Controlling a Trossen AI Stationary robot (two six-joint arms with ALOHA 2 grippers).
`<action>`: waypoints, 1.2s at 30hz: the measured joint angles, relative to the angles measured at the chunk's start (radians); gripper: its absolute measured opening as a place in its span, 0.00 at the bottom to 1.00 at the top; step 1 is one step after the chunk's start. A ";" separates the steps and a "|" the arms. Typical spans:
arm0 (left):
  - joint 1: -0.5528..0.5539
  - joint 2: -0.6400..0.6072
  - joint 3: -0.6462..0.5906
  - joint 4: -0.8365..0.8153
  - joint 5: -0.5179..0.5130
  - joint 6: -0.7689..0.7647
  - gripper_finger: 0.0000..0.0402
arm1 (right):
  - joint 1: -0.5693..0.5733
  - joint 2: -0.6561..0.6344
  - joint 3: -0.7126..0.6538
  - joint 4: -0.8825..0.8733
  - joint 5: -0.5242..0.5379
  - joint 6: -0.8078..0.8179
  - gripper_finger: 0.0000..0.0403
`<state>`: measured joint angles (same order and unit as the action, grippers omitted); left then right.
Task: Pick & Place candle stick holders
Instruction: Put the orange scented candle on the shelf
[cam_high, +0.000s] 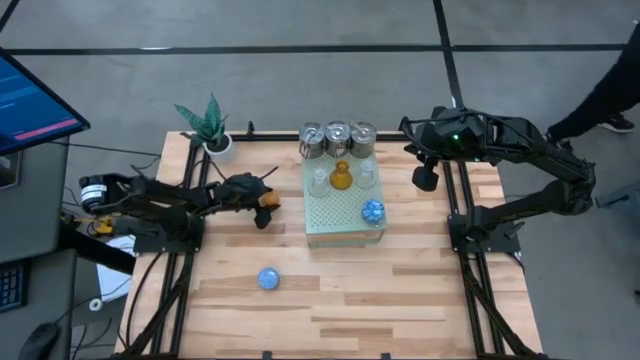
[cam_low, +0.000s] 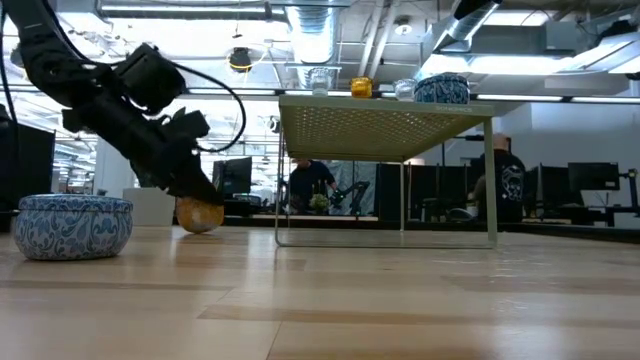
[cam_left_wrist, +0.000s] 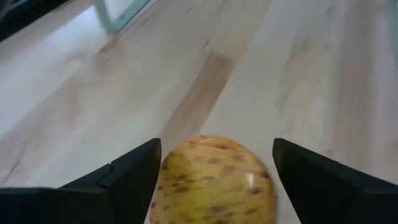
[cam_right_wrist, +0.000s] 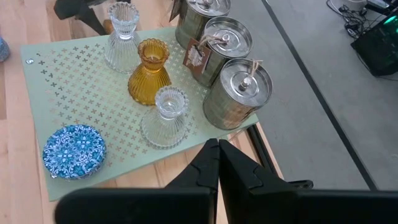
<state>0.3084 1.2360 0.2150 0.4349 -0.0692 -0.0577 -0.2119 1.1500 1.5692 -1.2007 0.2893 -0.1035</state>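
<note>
My left gripper (cam_high: 262, 200) is at the left of the table, shut on an orange-yellow round holder (cam_left_wrist: 212, 182), which also shows in the low view (cam_low: 200, 216). A blue patterned holder (cam_high: 268, 278) stands on its base on the table near the front. On the pale-green perforated block (cam_high: 343, 225) stand three silver cups (cam_high: 337, 138), two clear glass holders (cam_right_wrist: 165, 117), an amber glass one (cam_right_wrist: 150, 73) and a blue one (cam_high: 373, 211). My right gripper (cam_high: 425, 178) is shut and empty, hanging above the table just right of the block. My left gripper has the orange round holder between its two fingers (cam_left_wrist: 134, 177), one on each of its opposite sides (cam_left_wrist: 163, 186). The fingers slant down at it from the table's left. In the low view the holder's underside (cam_low: 200, 229) is at the table top.
A green plant in a white pot (cam_high: 212, 128) stands at the far left corner. The block stands on thin legs (cam_low: 402, 200). Bare wood lies between the block and the table's near edge. People show in the room behind (cam_low: 505, 170).
</note>
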 joint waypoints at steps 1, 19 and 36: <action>0.000 -0.013 0.000 0.000 0.016 -0.003 0.77 | 0.000 0.000 0.000 0.000 0.000 0.000 0.00; 0.000 -0.012 0.000 -0.011 0.060 -0.063 0.95 | -0.036 0.000 0.000 0.003 -0.001 0.000 0.00; 0.000 0.074 0.000 -0.006 0.070 -0.060 0.85 | -0.045 0.000 0.000 0.003 -0.003 0.000 0.00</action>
<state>0.3080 1.3099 0.2153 0.4291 0.0009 -0.1173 -0.2573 1.1503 1.5688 -1.1978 0.2862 -0.1036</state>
